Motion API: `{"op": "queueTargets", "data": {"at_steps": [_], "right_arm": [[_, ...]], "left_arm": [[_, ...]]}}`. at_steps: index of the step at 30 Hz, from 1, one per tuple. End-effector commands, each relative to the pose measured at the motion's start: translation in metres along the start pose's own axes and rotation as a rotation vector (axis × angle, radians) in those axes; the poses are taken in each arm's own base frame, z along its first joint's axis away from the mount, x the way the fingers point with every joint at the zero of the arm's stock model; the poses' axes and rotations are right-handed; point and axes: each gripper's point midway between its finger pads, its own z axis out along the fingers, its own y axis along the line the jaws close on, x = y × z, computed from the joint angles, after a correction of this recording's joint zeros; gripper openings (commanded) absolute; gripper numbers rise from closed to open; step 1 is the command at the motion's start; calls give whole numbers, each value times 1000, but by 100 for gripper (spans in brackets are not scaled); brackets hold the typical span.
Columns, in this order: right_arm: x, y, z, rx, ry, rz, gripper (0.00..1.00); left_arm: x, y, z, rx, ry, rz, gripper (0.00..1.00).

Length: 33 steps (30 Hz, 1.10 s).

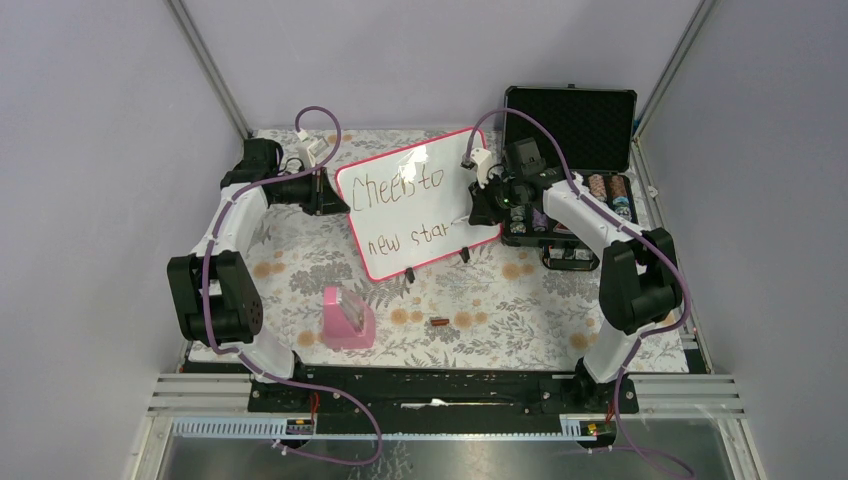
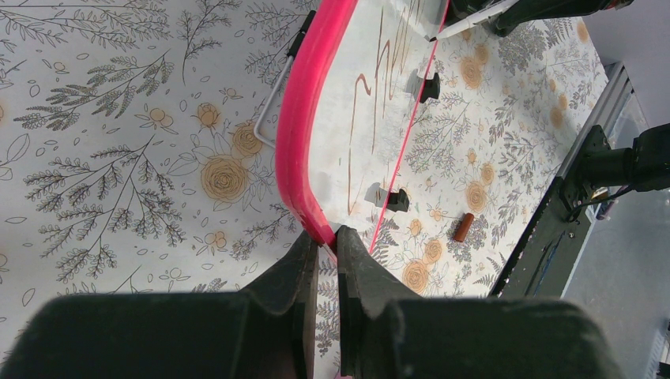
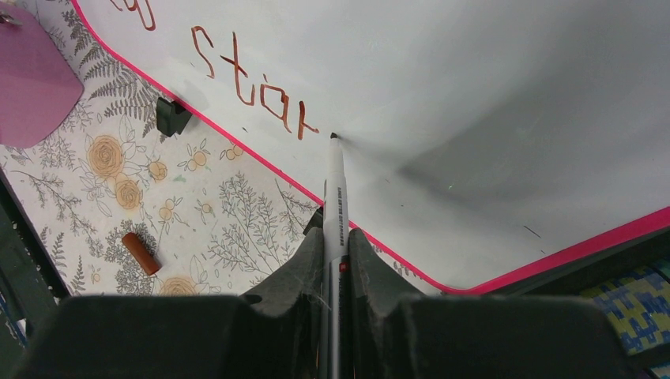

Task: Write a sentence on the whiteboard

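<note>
The whiteboard (image 1: 415, 205), white with a pink-red frame, stands tilted on two black feet at mid-table. It bears the sentence (image 1: 400, 187) in thin dark letters, "Cheers to" over "new star". My left gripper (image 2: 322, 243) is shut on the board's pink left edge (image 2: 304, 150). My right gripper (image 3: 336, 234) is shut on a white marker (image 3: 335, 189); the marker tip sits at the board surface just right of the "r" in "star" (image 3: 253, 87). Both grippers also show in the top view, left (image 1: 330, 193) and right (image 1: 482, 208).
A black foam-lined case (image 1: 570, 125) lies open at the back right, with stacks of poker chips inside it. A pink holder (image 1: 347, 318) stands at front left. A small brown marker cap (image 1: 438, 322) lies on the flowered cloth in front of the board.
</note>
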Motion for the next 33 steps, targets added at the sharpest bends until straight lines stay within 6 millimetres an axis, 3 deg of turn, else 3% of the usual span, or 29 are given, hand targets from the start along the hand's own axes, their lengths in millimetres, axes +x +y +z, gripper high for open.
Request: {"op": "queueTargets", "data": {"at_steps": [1, 18, 27, 33], "right_arm": [[-16, -14, -4, 58, -32, -25, 0], [-10, -30, -20, 108, -32, -19, 0], [-29, 1, -32, -13, -111, -53, 0], [-33, -1, -31, -13, -115, -50, 0]], "left_arm": [[-20, -6, 1, 5, -37, 136, 0], [-20, -6, 1, 4, -36, 132, 0], [-21, -7, 0, 9, -39, 133, 0], [-21, -7, 1, 8, -38, 135, 0]]}}
